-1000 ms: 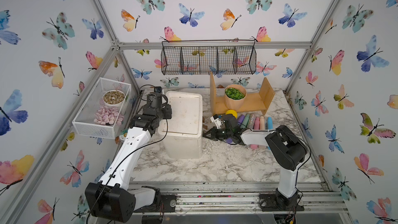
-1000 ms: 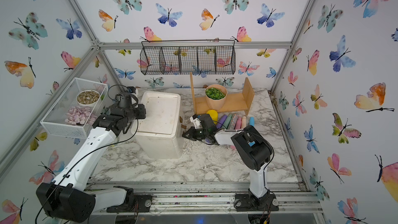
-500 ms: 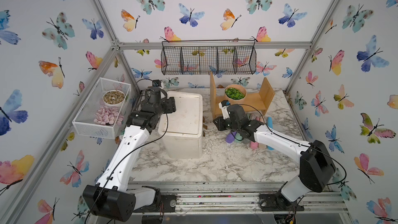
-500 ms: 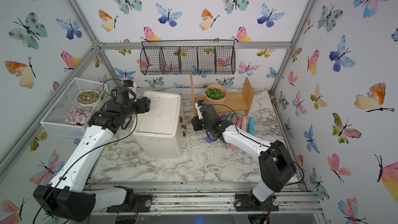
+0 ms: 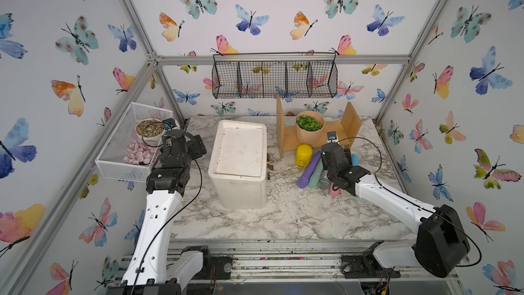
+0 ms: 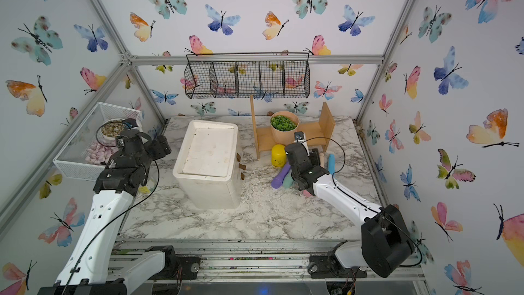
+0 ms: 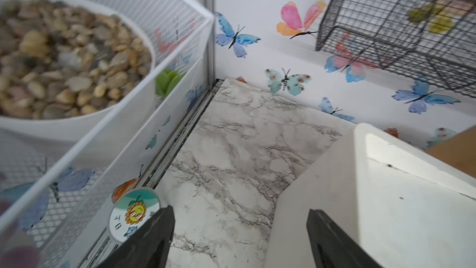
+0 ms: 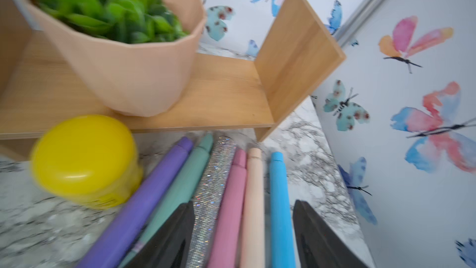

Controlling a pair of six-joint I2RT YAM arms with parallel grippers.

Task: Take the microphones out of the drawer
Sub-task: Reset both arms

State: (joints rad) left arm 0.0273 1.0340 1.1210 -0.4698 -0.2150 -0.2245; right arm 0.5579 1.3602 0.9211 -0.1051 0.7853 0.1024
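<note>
The white drawer unit (image 5: 239,163) (image 6: 208,163) stands mid-table, its brown handles (image 5: 268,166) on the right face and its drawers looking pushed in. Several microphones lie side by side on the table to its right: purple (image 8: 159,176), teal (image 8: 190,174), glittery silver (image 8: 216,176), pink (image 8: 234,189), peach (image 8: 253,189), blue (image 8: 279,189). My right gripper (image 8: 243,210) (image 5: 338,156) hovers open over this row and holds nothing. My left gripper (image 7: 239,228) (image 5: 198,146) is open and empty, left of the unit beside the white mesh basket (image 5: 133,148).
A yellow jar (image 5: 304,155) stands by the purple microphone (image 5: 309,170). Behind it a wooden shelf (image 5: 351,122) carries a potted plant (image 5: 309,126). The mesh basket holds a bowl of pebbles (image 7: 64,55). A black wire basket (image 5: 275,79) hangs on the back wall.
My right arm has swung from beside the drawer unit rightward over the row of microphones, and its jaws have opened. My left gripper has opened and drawn away from the unit toward the basket.
</note>
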